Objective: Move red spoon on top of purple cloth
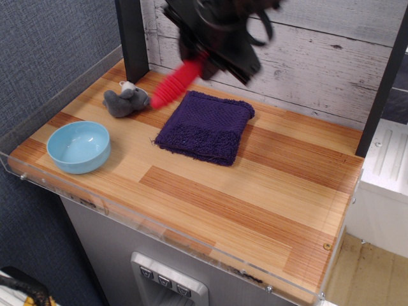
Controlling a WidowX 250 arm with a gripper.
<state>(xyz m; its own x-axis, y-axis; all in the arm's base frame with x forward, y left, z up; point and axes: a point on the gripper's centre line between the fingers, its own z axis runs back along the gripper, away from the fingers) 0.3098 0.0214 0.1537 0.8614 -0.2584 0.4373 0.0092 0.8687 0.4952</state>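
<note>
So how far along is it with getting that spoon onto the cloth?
Partway. The gripper has the spoon picked up and holds it in the air, over the cloth's far left corner. Nothing lies on the cloth yet. Left: lower the spoon onto it and let go.

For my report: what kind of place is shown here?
Probably a staged robot test station, not a real kitchen: a small wooden tabletop with a clear acrylic guard, a printed plank backdrop, and toy-like props such as a plush animal.
</note>
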